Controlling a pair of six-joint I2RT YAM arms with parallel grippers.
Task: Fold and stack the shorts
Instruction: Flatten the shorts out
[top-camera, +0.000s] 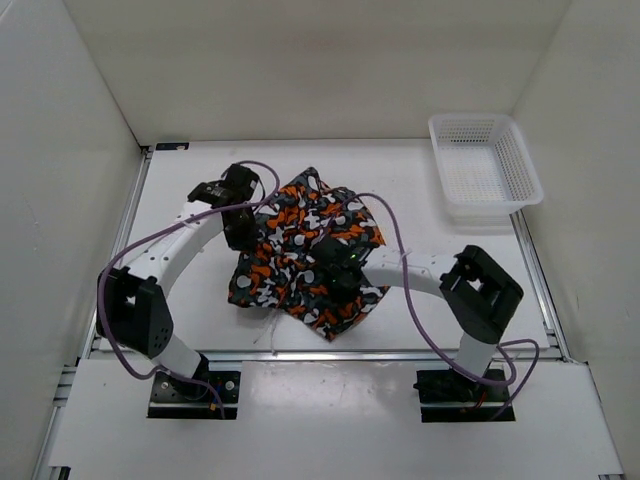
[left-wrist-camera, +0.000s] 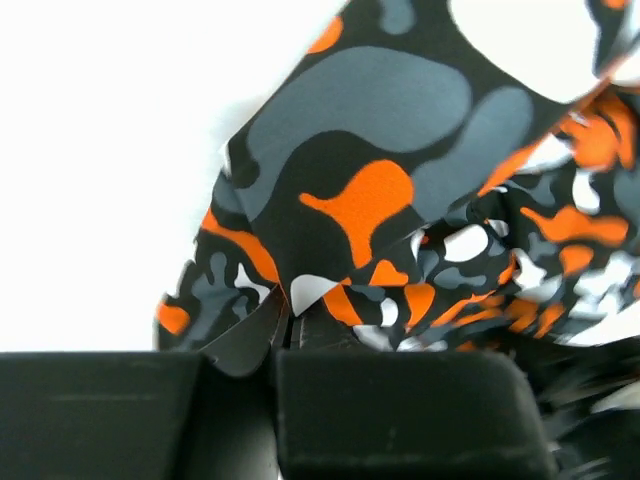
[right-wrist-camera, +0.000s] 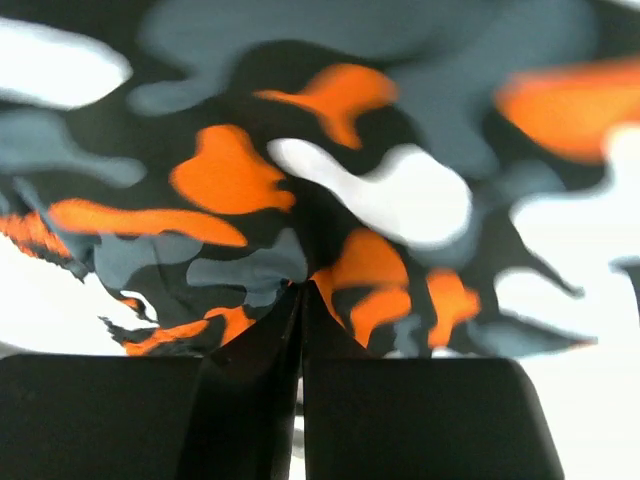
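1. Top view: one pair of shorts (top-camera: 300, 255) lies rumpled in the middle of the table (top-camera: 190, 300), between the two arms. The left gripper (top-camera: 240, 225) holds its left edge up off the table and the right gripper (top-camera: 335, 265) sits on the cloth nearer the middle-right. The cloth is bunched and skewed, with no clean rectangle, so I'd call the fold barely begun and not finished. One white mesh basket (top-camera: 483, 165) stands well apart at the far right corner with nothing in it. No stack is visible anywhere.

2. Left wrist view: the left gripper (left-wrist-camera: 285, 325) has its jaws pressed together with a peak of the shorts (left-wrist-camera: 370, 150) pinched at the tips. The printed cloth tents away from the pinch, and bare table (left-wrist-camera: 100, 150) shows to the left.

3. Right wrist view: the right gripper (right-wrist-camera: 300, 300) is also clamped closed, with a pleat of the shorts (right-wrist-camera: 330, 150) nipped between the tips. Cloth fills nearly the whole view.

4. Count: two grippers, both gripping; one pair of shorts; one basket.

5. Left to do, as I judge it: draw the cloth flat, fold it over, and set it in its stacking spot.
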